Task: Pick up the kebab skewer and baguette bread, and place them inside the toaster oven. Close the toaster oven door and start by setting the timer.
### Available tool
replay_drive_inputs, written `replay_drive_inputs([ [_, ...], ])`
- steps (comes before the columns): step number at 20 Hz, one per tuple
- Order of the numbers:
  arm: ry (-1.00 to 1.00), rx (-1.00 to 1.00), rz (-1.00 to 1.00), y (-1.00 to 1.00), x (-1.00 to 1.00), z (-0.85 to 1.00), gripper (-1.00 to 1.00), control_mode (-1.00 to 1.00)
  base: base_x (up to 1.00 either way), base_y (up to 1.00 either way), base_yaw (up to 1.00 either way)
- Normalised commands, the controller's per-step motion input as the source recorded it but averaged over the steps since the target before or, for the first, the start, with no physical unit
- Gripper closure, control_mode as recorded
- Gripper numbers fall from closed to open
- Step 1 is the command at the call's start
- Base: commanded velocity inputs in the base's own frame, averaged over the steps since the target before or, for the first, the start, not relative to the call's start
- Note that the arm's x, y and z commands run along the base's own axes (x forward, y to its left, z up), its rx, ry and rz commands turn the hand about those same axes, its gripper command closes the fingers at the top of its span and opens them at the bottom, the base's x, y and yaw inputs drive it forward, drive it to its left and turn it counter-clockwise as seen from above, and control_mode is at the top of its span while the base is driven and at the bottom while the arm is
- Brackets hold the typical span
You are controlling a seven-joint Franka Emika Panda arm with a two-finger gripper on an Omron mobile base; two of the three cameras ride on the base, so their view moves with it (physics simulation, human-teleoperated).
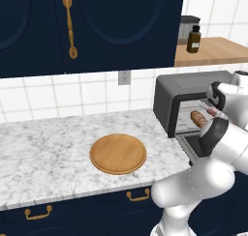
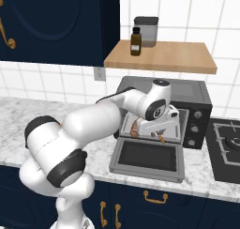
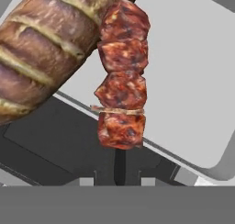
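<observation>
Right now the hand (image 2: 158, 132) is at the mouth of the toaster oven (image 2: 187, 93), and its fingertips are open on either side of the kebab skewer (image 3: 122, 76), which runs straight out ahead of them with its red-brown meat chunks stacked along the stick. Just beside the skewer, up and to the left in the hand's own view, lies the baguette bread (image 3: 43, 48), already resting inside the oven; the two look very close, though I cannot tell whether they touch. Under the skewer's far part there is the pale tray (image 3: 183, 81) of the oven's inside, and nearer the hand the dark glass of the toaster oven door (image 2: 147, 157), which hangs folded down flat, wide open over the tabletop (image 1: 43, 148). Well off to the side of the hand, a round wooden board (image 1: 118, 154) sits on that marble tabletop with nothing on it.

So, by my reading: bread is in, skewer is in and let go. Left to do: pull the hand clear, swing the door shut, then turn a knob (image 2: 197, 114) for the timer.
</observation>
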Motion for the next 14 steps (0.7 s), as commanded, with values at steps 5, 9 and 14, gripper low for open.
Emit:
replay_drive_inputs([
  [5,-0.06,0.00,-0.05,0.00,0.29,-0.03,1.00,-1.00,0.00,0.00,0.00],
  [9,-0.03,0.00,-0.02,0.00,0.27,-0.11,1.00,-1.00,0.00,0.00,0.00],
  [14,-0.05,0.00,0.00,0.00,0.23,-0.20,1.00,-1.00,0.00,0.00,0.00],
])
